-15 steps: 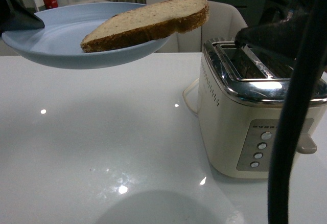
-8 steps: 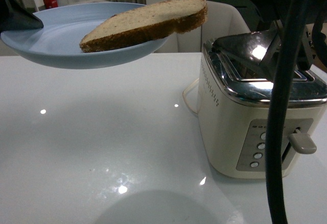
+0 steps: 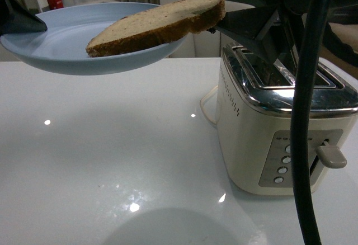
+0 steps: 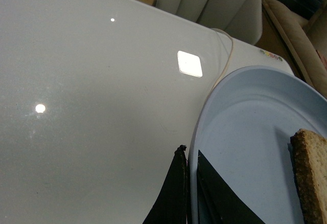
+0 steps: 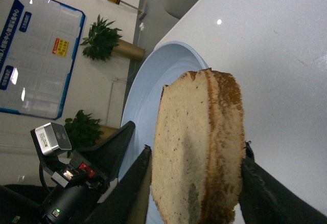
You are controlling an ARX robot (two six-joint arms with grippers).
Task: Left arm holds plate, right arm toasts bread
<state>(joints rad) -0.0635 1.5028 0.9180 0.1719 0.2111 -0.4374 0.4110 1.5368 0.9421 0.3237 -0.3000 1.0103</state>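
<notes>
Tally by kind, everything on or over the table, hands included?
plate: 1
bread slice: 1
toaster: 1
hands: 2, left hand and right hand
Total: 5

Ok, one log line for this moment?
left gripper: shut on plate rim, aloft | right gripper: straddles bread end, grip unclear | bread: on plate, not in toaster

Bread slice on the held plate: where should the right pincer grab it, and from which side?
Probably best: take the bread by its rounded end, which overhangs the rim of the plate toward the toaster. Come in from the toaster side: that end hangs free in the air, while the left pincer holds the opposite rim.
</notes>
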